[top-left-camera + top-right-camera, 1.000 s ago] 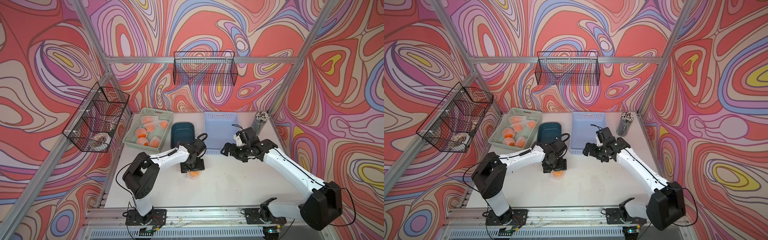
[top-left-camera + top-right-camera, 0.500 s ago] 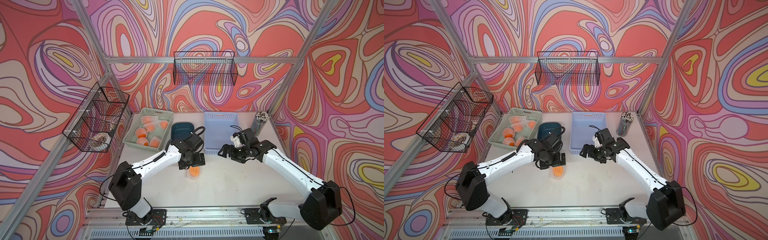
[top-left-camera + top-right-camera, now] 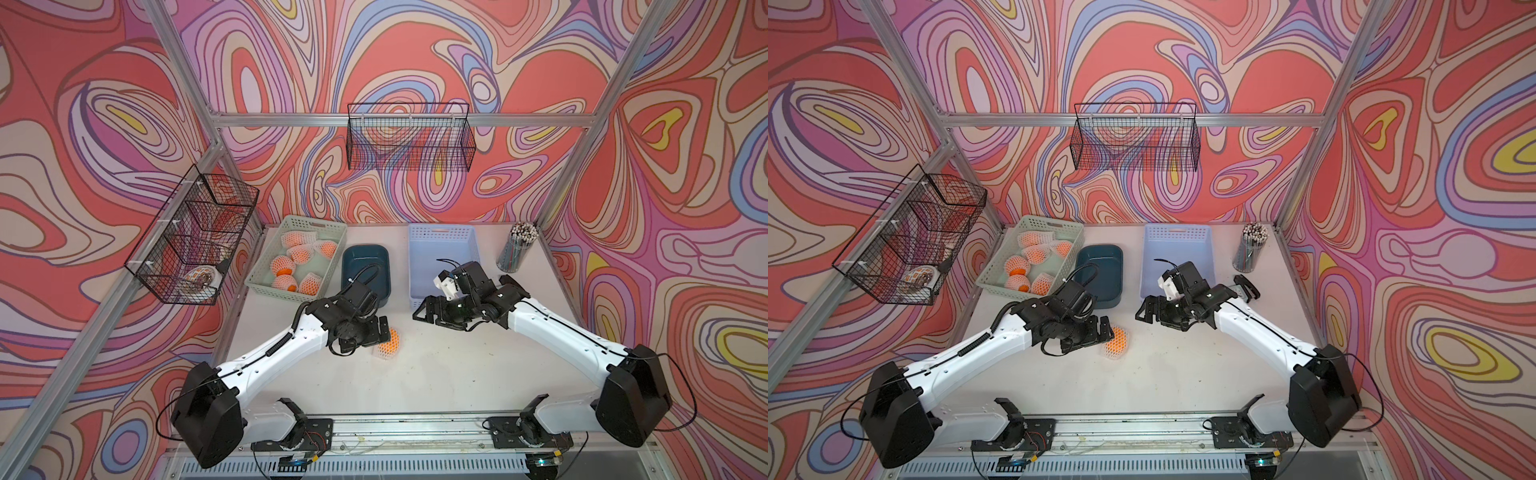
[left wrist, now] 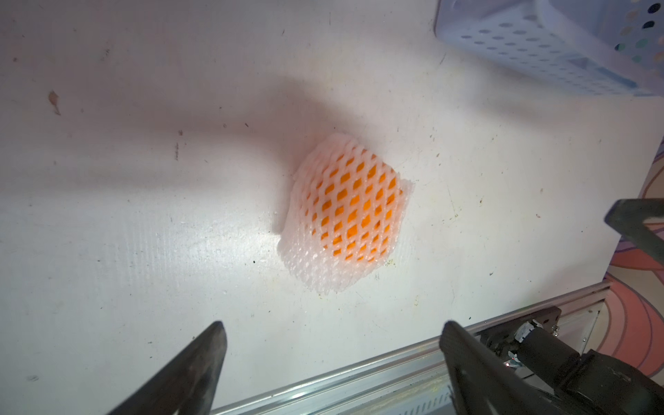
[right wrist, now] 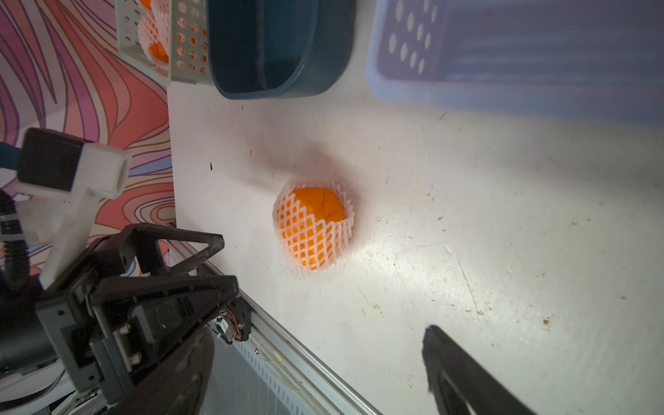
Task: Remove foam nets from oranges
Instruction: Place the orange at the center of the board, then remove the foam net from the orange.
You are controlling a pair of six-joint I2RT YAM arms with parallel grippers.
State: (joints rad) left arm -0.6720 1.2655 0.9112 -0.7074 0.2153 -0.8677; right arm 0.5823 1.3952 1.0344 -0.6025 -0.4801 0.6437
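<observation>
Moved: the left gripper has pulled off the fruit it covered a second ago and now sits just beside it. The right gripper has edged nearer.
Fruit: a small round bright orange lies alone on the white scuffed tabletop, between the two grippers, in both top views.
Net: a white soft foam net with diamond holes sleeves the orange. Peel shows through the mesh, one end gapes on bare skin, and the other end runs past the fruit as flattened foam.
Left claw: released, fingers spread wide, nothing between them.
Right claw: released, empty, well apart from the orange.
Others: more netted oranges lie in the pale green perforated plastic basket, beside a dark teal oval tub.
</observation>
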